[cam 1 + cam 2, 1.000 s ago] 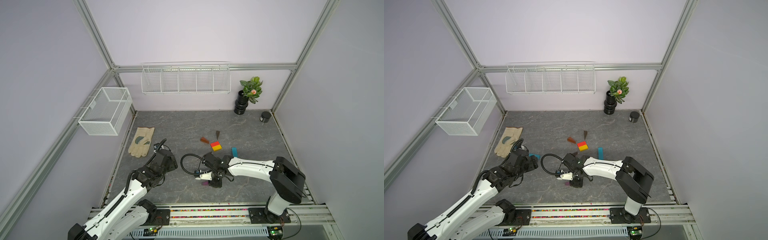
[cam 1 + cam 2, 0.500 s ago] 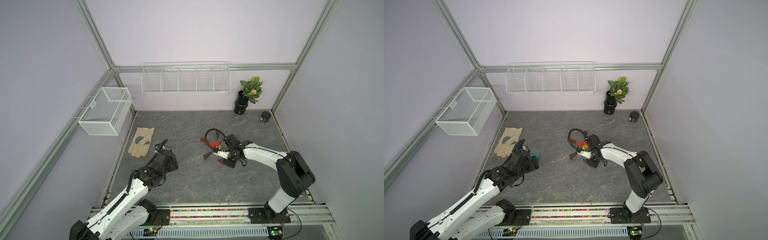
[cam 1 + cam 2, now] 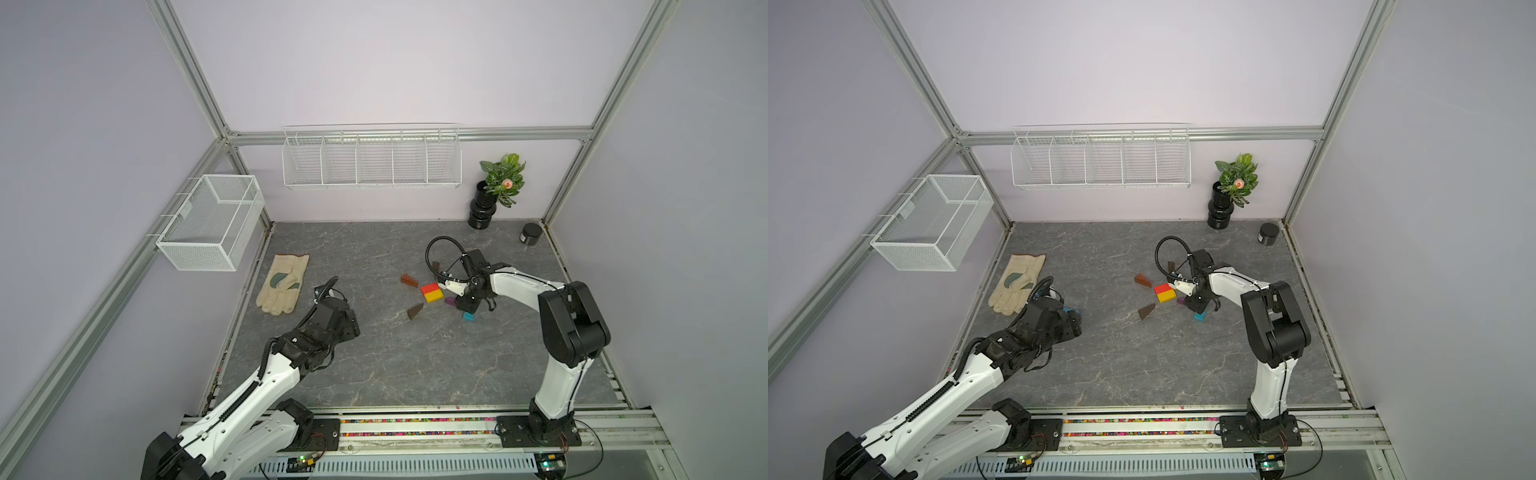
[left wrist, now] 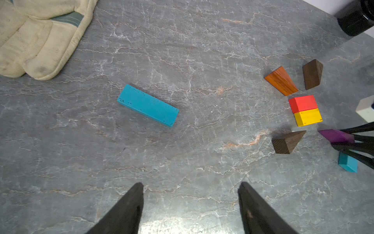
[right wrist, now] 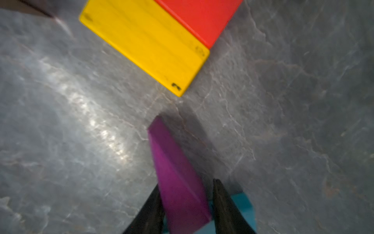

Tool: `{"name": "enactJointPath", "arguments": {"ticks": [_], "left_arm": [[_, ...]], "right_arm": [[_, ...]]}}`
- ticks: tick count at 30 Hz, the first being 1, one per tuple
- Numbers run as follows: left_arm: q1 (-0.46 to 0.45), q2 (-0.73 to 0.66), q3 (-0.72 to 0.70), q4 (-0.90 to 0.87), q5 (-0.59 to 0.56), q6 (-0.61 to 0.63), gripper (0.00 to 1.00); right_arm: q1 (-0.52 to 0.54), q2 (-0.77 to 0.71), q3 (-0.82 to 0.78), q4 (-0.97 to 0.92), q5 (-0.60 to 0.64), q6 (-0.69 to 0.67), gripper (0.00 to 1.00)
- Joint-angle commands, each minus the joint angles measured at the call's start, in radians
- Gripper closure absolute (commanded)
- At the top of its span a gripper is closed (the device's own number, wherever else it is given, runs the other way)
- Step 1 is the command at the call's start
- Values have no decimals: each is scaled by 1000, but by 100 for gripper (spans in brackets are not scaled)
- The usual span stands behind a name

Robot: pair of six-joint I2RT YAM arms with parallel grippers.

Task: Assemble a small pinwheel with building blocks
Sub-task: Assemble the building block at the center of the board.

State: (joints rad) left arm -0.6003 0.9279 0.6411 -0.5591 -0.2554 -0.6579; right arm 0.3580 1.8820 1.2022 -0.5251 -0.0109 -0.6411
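Purple wedge lies on table, just off the red-and-yellow centre; brown wedges lie around it. Right pincer straddles purple wedge; gripping or loose, cannot tell. Left pincer spread wide over table, near loose teal bar.

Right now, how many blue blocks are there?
2. One teal bar lies flat ahead of the left gripper, near the work glove. The second teal bar is mostly hidden under the right gripper.

red brick, yellow brick, purple wedge, teal bar
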Motion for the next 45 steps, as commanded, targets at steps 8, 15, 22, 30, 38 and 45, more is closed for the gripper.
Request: {"name": "enactJointPath", "arguments": {"ticks": [8,15,22,30,38,45], "left_arm": [[5,21,-3,33,19,5,24],[5,17,-3,34,19,4,24],[4,29,-3,42,31,-1,24],[4,33,-3,42,34,-4,24],[5,35,-3,37,38,-6,24],[5,37,-6,37,39,-13,24]], "right_arm": [[-32,12,22,0,31,42,45],[-23,-47,7,-4,-76,62,41],[-15,-7,44,-7,-69,122,41],[-10,16,52,23,-15,184,42],[-12,23,50,17,14,178,43],[-20,22,46,17,42,179,43]]}}
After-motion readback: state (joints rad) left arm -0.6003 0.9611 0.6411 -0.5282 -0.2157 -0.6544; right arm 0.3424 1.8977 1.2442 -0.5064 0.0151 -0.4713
